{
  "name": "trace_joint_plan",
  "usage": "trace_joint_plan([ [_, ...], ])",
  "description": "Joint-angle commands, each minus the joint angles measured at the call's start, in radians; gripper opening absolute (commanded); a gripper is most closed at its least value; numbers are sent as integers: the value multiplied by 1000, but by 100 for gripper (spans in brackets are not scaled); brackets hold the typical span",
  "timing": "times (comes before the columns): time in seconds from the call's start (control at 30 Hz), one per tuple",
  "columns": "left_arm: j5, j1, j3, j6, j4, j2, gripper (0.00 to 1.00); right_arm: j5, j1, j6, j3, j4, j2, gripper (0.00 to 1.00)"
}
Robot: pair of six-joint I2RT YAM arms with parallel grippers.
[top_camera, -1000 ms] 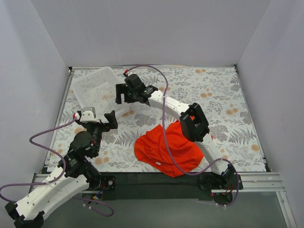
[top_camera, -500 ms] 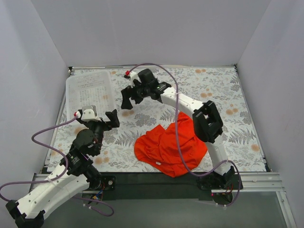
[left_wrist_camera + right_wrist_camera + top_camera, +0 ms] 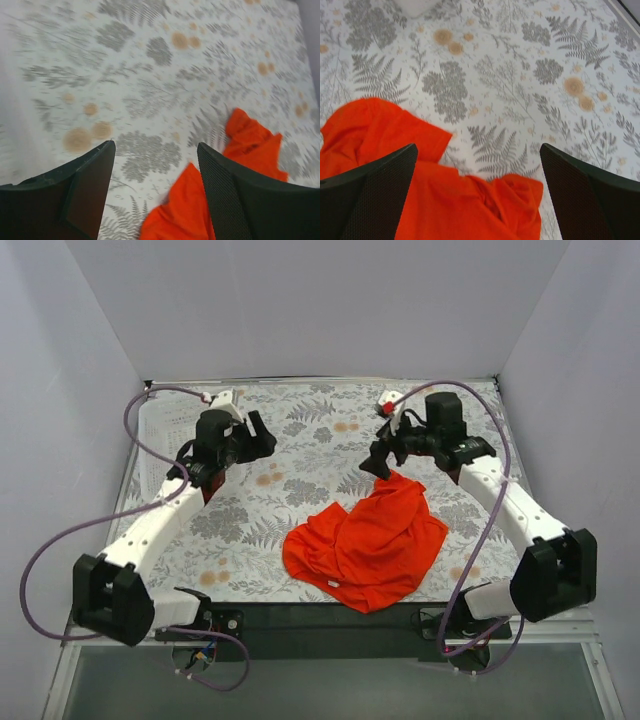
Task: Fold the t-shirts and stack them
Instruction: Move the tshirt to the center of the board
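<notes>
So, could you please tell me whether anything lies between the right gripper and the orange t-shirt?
Nothing visible does. The right gripper is open over the far edge of the t-shirt, and its wrist view shows only the shirt and bare floral tablecloth between the fingers.

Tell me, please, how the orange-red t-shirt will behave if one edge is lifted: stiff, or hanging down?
Probably floppy: the t-shirt lies crumpled in soft folds, so a lifted edge would likely drape. It looks thin, so likely light. Pushed, it would probably bunch up on the patterned table cover rather than slide whole.
</notes>
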Motion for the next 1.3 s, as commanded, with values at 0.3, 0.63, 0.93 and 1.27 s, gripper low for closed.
trace_joint_plan([
  [0.3,262,-318,20,-77,-199,219,62,-36,-104,-844,-290,-495,-188,91],
  [0.63,-56,-464,-51,-208,-243,298,62,55,-249,-187,11,-73,222,82],
  [0.93,38,-487,-63,-169,-186,372,25,-44,-216,-175,135,-221,470,66],
  [1.27,-233,-468,115,-32,-276,343,0,97,-285,-11,129,-136,358,1],
])
